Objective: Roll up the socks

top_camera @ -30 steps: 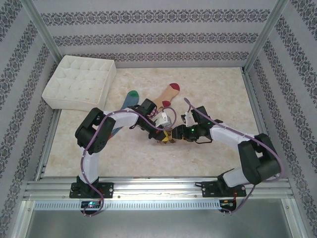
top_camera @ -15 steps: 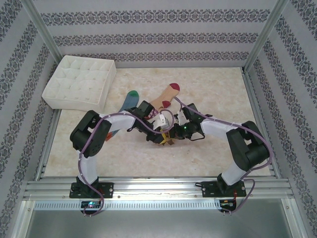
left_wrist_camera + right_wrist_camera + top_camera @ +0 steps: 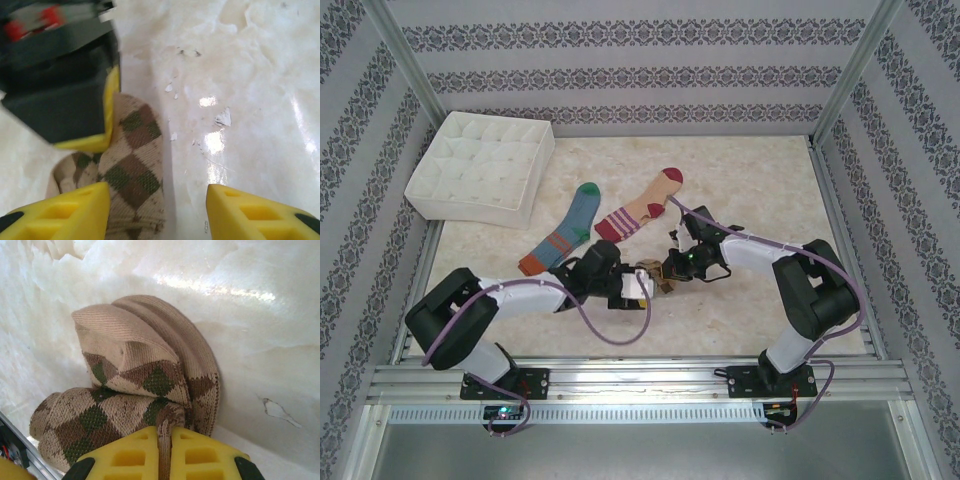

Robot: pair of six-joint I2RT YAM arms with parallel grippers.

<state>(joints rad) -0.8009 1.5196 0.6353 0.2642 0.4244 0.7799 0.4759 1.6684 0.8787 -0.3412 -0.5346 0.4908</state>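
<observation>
**Item in hand.** The argyle sock (image 3: 145,375) lies just below centre in the overhead view, on the bare counter (image 3: 760,190), between the two wrists. It is partly rolled. In the right wrist view one end forms a tight roll at lower left of the frame, and the rest humps up over it.

**Right arm.** The right fingers (image 3: 200,457) are pressed together on a thin fold of this sock at the bottom edge of the frame. I judge the pinch is there to anchor the loose fabric so the roll cannot spring open.

**Left arm.** The left fingers (image 3: 55,212) stand apart and hold nothing. The sock sits between them, close against the one at lower left, with bare counter beside the other. This looks like a stance for gathering or pushing the roll while the right arm pins it.

**Remaining items.** The blue sock (image 3: 567,232) and the tan sock (image 3: 638,208) lie flat and unrolled above centre in the overhead view, near each other and apart from the work. The white box (image 3: 480,165) sits at upper left, well apart from both arms.

**Progress.** One sock is under way and none is finished.
</observation>
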